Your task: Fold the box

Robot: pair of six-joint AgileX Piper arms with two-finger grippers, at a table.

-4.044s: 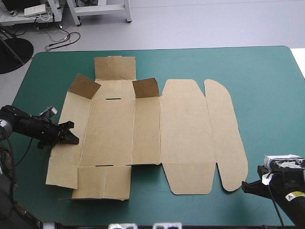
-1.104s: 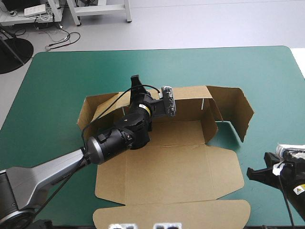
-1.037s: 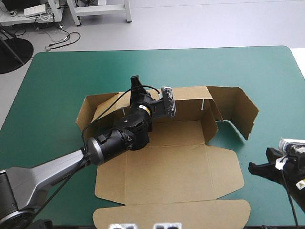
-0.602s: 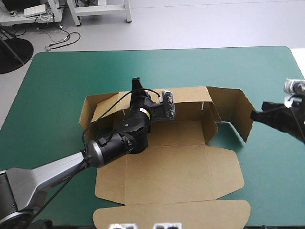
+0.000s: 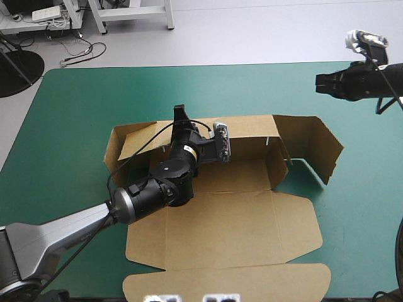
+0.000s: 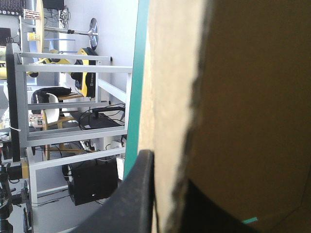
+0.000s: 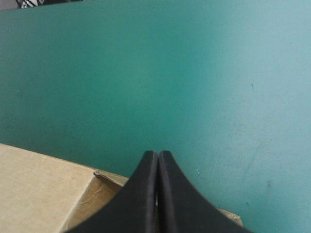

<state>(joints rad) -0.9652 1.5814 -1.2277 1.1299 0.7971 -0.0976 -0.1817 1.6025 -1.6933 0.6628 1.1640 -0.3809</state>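
Note:
The brown box (image 5: 227, 220) lies mid-table with its far wall (image 5: 252, 126) raised and its lid flat toward the near edge. My left gripper (image 5: 179, 116) reaches over the floor and is shut on the far wall's top edge. In the left wrist view the board (image 6: 243, 97) stands between the black fingers (image 6: 141, 194) of that gripper (image 6: 167, 170). My right gripper (image 5: 319, 83) hangs shut above the far right of the table, beyond the box's right end flap (image 5: 315, 148). From the right wrist, the shut gripper (image 7: 158, 154) points at teal-green cover, with a box corner (image 7: 43, 194) under it.
The rounded lid flap (image 5: 227, 283) reaches almost to the table's near edge. The right end flap stands out at an angle from the far wall. Teal-green cover (image 5: 75, 100) stretches to the left of and beyond the box.
My right arm has swung from the near right corner up to the far right, past the end flap. The left gripper keeps its hold on the far wall.

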